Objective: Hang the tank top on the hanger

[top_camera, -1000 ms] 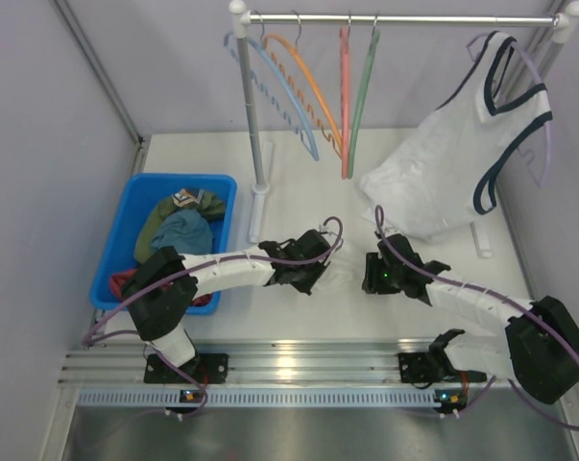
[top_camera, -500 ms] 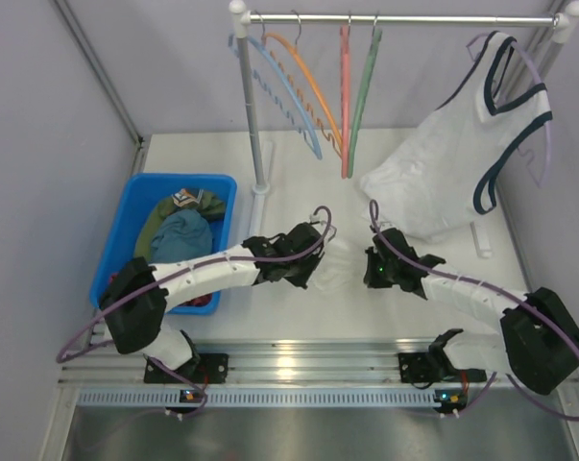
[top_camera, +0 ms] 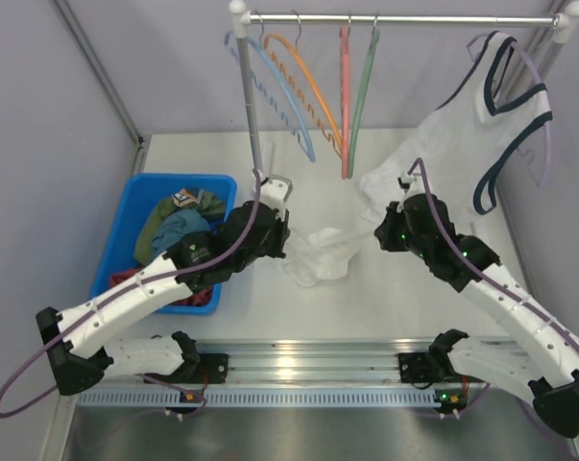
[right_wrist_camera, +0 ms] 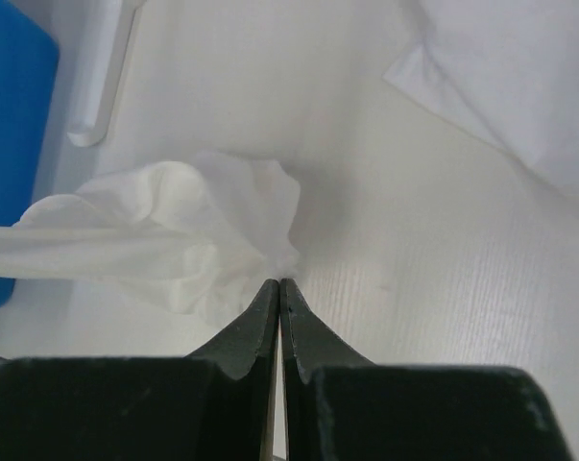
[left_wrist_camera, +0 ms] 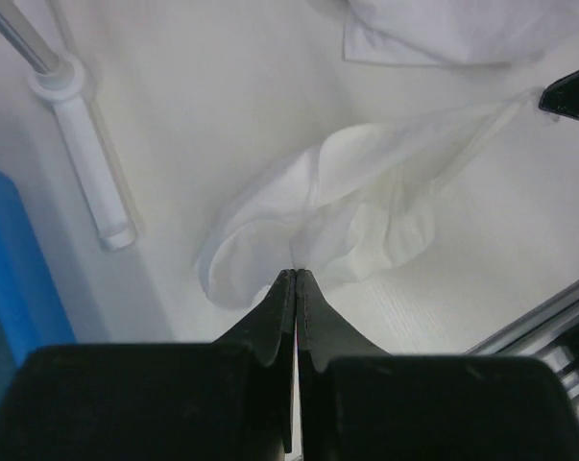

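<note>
White, thin and sleeveless, the plain fabric tank top (top_camera: pixel 320 254) is bunched over the middle of the pale tabletop (top_camera: pixel 366 300), stretched between both arms. The left gripper (left_wrist_camera: pixel 296 276) and right gripper (right_wrist_camera: pixel 279 282) each pinch a fold of it, jaws pressed together. The thin sage-green plastic hanger (top_camera: pixel 364 86) hangs on the metal rail (top_camera: pixel 414 18) at the far edge.

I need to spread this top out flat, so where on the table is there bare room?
Bare table lies between the tank top and the near rail. A smaller patch sits behind it, below the hangers. Crowded: blue bin on the left, navy-trimmed top draped on the right.
</note>
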Available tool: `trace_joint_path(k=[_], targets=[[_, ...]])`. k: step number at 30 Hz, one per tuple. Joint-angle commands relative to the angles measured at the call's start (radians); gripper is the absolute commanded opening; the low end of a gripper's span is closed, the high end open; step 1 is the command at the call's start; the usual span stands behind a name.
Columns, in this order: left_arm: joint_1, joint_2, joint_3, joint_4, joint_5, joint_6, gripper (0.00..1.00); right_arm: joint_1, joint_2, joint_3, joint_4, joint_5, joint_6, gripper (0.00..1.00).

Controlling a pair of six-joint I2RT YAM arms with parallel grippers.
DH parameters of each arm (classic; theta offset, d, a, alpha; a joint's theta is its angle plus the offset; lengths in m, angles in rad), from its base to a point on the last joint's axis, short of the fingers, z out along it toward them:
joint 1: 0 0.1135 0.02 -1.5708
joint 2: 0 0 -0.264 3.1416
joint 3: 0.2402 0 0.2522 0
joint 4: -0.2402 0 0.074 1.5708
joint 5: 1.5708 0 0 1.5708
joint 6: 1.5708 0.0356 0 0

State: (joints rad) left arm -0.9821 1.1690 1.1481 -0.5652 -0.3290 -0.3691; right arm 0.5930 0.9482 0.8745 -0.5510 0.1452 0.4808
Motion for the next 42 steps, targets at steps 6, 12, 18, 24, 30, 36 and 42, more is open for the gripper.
trace_joint_path(k=[6,12,18,24,30,36,42], targets=[[0.003,-0.081,0.232,-0.099,-0.176,-0.019,0.0,0.014,0.02,0.348,-0.228,0.168,-0.074,0.0],[0.003,-0.065,0.343,-0.116,-0.241,-0.019,0.0,-0.024,0.119,0.636,-0.311,0.212,-0.143,0.0],[0.006,-0.022,0.407,-0.105,-0.309,-0.025,0.0,-0.126,0.256,0.885,-0.339,0.105,-0.183,0.0],[0.039,0.008,0.464,-0.084,-0.3,-0.002,0.0,-0.171,0.345,1.055,-0.372,0.019,-0.183,0.0],[0.056,-0.017,0.299,-0.082,-0.179,-0.092,0.0,-0.17,0.244,0.777,-0.327,-0.036,-0.143,0.0],[0.057,-0.055,-0.15,0.071,-0.004,-0.304,0.0,-0.17,0.063,0.208,-0.192,-0.14,-0.019,0.0],[0.057,0.0,-0.425,0.257,0.051,-0.412,0.0,-0.168,0.04,-0.144,-0.069,-0.254,0.073,0.0]])
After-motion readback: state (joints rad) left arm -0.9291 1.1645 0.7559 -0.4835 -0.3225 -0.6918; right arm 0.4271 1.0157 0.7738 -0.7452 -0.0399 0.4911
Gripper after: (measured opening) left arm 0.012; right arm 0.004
